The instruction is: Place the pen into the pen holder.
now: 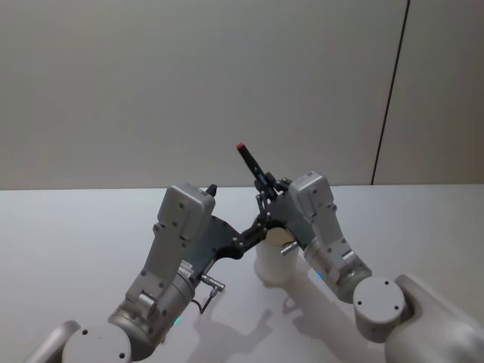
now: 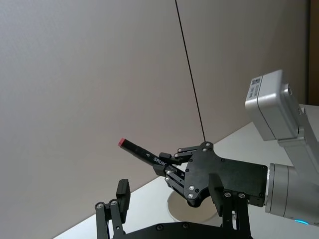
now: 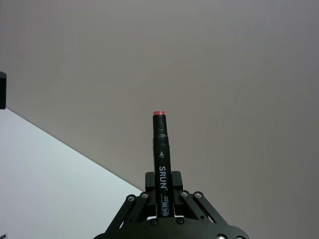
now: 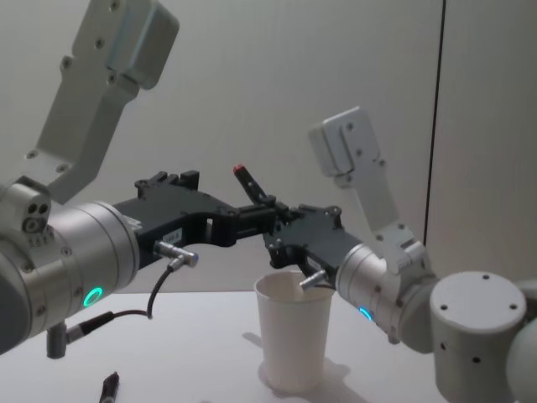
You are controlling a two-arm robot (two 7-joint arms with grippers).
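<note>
So far the right gripper (image 3: 162, 193) clamps the pen (image 3: 160, 142), the cup (image 4: 294, 336) just below it, nothing lowered yet; the left gripper (image 4: 260, 217) hangs open alongside.

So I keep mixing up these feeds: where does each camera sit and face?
Head view: on the head, looking down at the table; left arm and right arm show, right tool gripping the pen above the pen holder.
Chest view: lower, looking across the table; both arms enter from the sides.
Left wrist view: on the left arm, facing the wall; open left tool shows.
Right wrist view: on the right arm, looking along the pen.
All share the pen.
</note>
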